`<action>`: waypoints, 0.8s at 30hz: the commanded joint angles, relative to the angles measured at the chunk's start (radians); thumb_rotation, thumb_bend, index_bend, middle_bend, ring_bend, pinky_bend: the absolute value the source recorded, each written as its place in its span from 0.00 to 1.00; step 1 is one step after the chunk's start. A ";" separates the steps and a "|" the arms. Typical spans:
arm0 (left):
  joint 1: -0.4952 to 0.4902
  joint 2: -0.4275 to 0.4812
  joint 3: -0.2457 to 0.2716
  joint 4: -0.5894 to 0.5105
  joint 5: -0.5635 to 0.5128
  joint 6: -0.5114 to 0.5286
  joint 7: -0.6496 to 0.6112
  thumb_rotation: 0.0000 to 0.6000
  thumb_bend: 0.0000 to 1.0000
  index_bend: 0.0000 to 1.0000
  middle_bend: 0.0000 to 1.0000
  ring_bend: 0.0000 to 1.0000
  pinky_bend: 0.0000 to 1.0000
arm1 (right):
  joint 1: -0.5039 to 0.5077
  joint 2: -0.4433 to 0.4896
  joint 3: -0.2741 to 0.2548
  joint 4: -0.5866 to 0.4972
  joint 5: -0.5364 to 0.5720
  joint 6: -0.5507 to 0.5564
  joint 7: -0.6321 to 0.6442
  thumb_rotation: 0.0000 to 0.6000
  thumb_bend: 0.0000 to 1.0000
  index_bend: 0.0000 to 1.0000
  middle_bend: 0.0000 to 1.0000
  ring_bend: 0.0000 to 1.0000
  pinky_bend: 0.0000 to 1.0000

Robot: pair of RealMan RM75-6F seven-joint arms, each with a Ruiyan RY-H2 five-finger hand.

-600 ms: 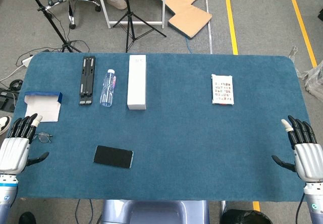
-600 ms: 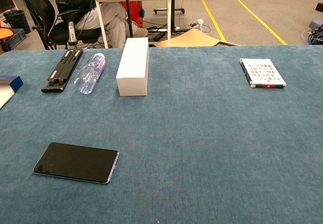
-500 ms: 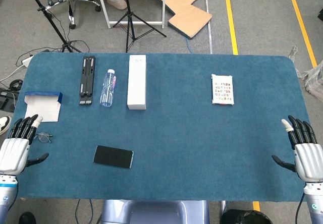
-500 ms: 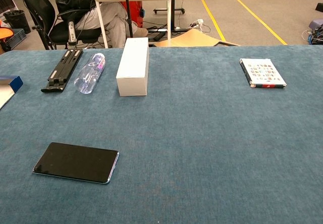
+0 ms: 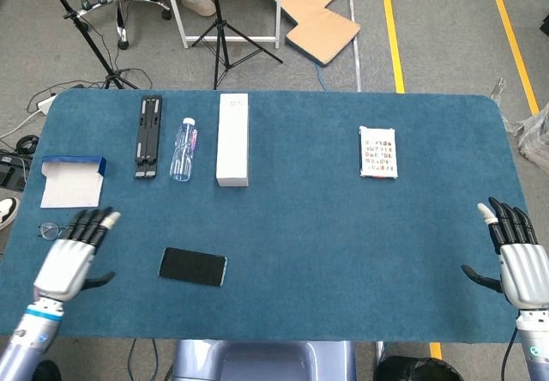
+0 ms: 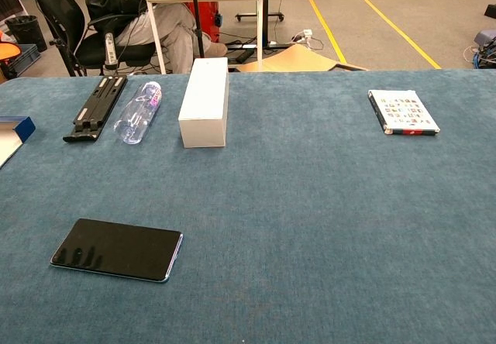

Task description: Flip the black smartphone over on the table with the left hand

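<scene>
None of the flip is done: the black smartphone (image 5: 192, 266) lies flat, untouched, with the empty, spread-fingered left hand (image 5: 74, 255) just beside it.

Chest view: neither robot hand in frame. Open white-and-blue cardboard box (image 6: 9, 133) cut by left edge. Head view: right robot hand (image 5: 521, 261) wrist runs off bottom edge; left robot hand (image 5: 70, 257) forearm likewise. Thin wire-framed eyeglasses (image 5: 53, 229) partly covered by left fingers. Small printed card pack (image 5: 378, 151): print too small to read.
</scene>
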 commanded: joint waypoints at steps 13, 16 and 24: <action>-0.118 -0.261 -0.022 -0.006 -0.142 -0.279 0.339 1.00 0.34 0.00 0.00 0.00 0.00 | 0.000 0.012 -0.003 0.000 0.026 -0.031 0.017 1.00 0.00 0.00 0.00 0.00 0.00; -0.125 -0.286 -0.025 0.006 -0.166 -0.299 0.357 1.00 0.33 0.00 0.00 0.00 0.00 | -0.001 0.015 -0.004 -0.003 0.027 -0.033 0.017 1.00 0.00 0.00 0.00 0.00 0.00; -0.141 -0.327 -0.037 0.044 -0.209 -0.324 0.389 1.00 0.32 0.00 0.00 0.00 0.00 | 0.001 0.014 -0.005 -0.003 0.029 -0.040 0.015 1.00 0.00 0.00 0.00 0.00 0.00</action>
